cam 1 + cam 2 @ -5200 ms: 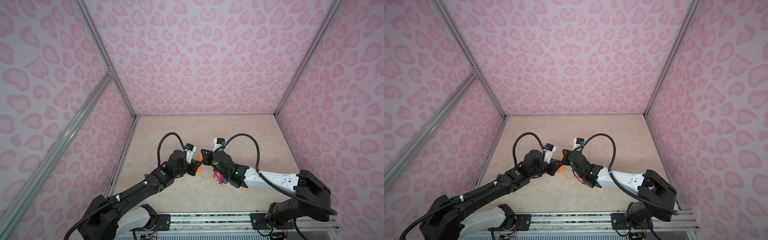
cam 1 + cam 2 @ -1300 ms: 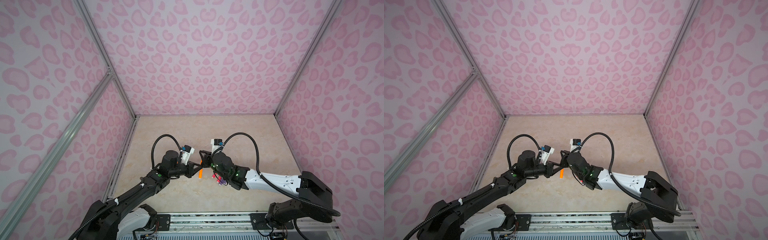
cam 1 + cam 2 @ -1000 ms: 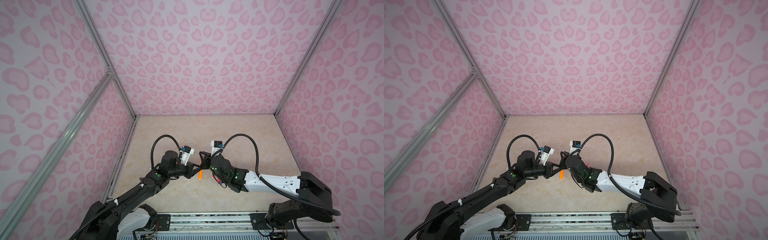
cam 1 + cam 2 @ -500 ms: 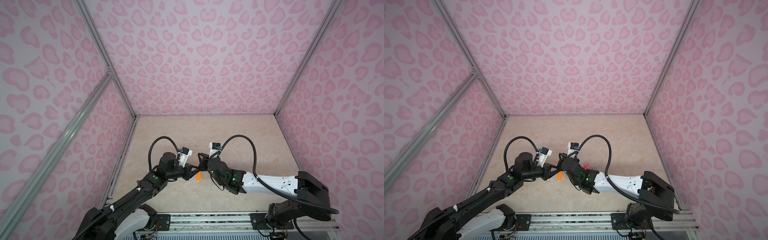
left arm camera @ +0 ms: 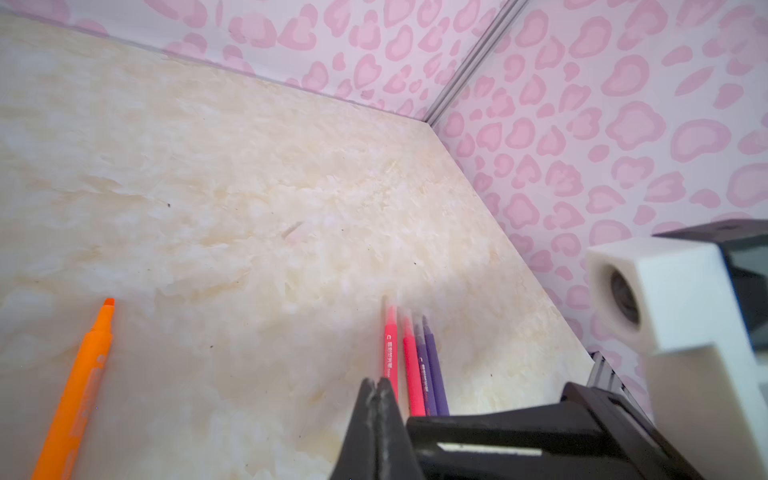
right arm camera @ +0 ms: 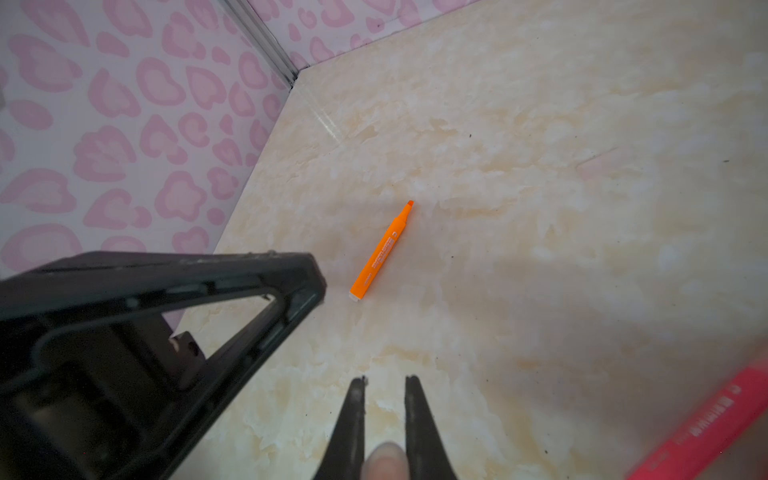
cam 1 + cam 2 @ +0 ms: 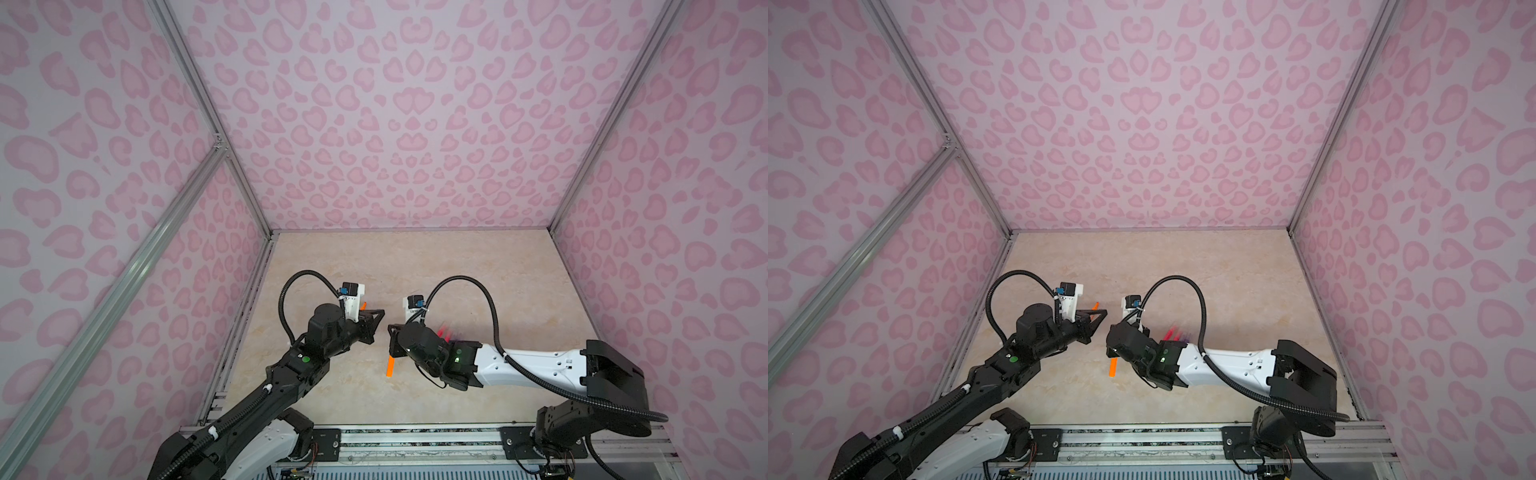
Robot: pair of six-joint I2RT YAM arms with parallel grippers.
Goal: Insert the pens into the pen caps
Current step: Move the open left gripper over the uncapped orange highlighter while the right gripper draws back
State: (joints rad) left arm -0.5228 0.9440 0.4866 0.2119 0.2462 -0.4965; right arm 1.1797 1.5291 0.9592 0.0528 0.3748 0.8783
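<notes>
Here, in both top views, the left gripper [image 7: 380,312] [image 7: 1104,312] and the right gripper [image 7: 391,332] [image 7: 1109,336] point their tips at each other, close but apart, above the marbled table [image 7: 457,266]. An orange pen [image 7: 390,365] [image 7: 1113,368] hangs from the underside of the right gripper, clamped there. A second orange pen [image 7: 363,306] [image 7: 1095,306] peeks out just behind the left gripper's tip. The pink-red pens [image 7: 442,331] [image 7: 1170,332] lie close behind the right gripper's wrist, blurred.

In the left wrist view, the left gripper [image 5: 377,384] has its jaws pressed tight together with nothing between them. The second orange pen [image 5: 79,382] lies flat on the table, off to one side of the tips. The pink-red pens [image 5: 390,357] and the purple pens [image 5: 434,365] lie side by side straight ahead of the tips.

In the right wrist view, the right gripper [image 6: 384,380] shows a narrow gap between its fingers [image 6: 353,415]. Deep in that gap sits a pale rounded end [image 6: 382,461]; whether it is a cap or the pen's butt I cannot tell. The second orange pen [image 6: 382,251] lies well ahead of the fingertips, tip pointing away from them. The left gripper [image 6: 166,311] looms just beside them.
</notes>
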